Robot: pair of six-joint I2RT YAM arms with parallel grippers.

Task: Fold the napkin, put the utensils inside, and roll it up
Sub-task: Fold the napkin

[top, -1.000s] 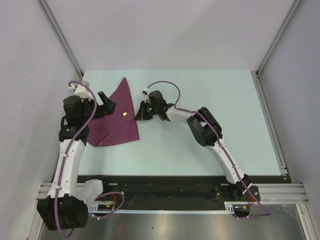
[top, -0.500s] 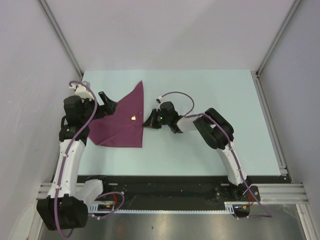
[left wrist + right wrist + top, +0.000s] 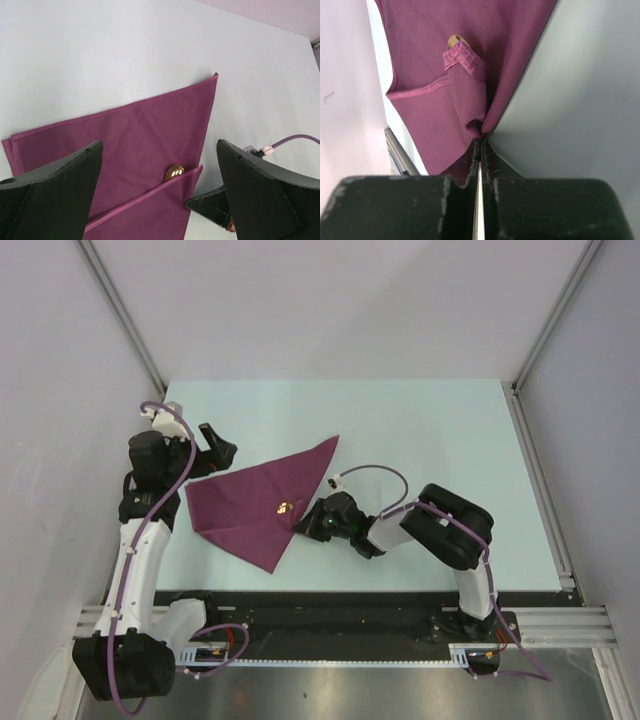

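The magenta napkin [image 3: 245, 505] lies folded into a rough triangle on the pale table, left of centre. The spoon's gold bowl [image 3: 283, 506] peeks out from under a folded flap; its handle is hidden in the cloth. My right gripper [image 3: 301, 524] sits low at the napkin's near right edge, shut on a pinch of the cloth [image 3: 470, 107], with the gold bowl [image 3: 454, 40] just beyond. My left gripper [image 3: 217, 443] hovers open over the napkin's far left corner, holding nothing. In the left wrist view the napkin [image 3: 135, 135] and the bowl [image 3: 174, 172] lie between the spread fingers of my left gripper [image 3: 157, 150].
The right gripper's dark tip [image 3: 210, 207] shows beside the cloth in the left wrist view. A black and aluminium rail [image 3: 340, 615] runs along the table's near edge. Grey walls with metal posts [image 3: 545, 335] close in the left, far and right sides.
My right gripper, shut on the cloth, has pulled back toward the near edge and to the right, swinging the napkin and the spoon round with it. The left arm has stayed put.
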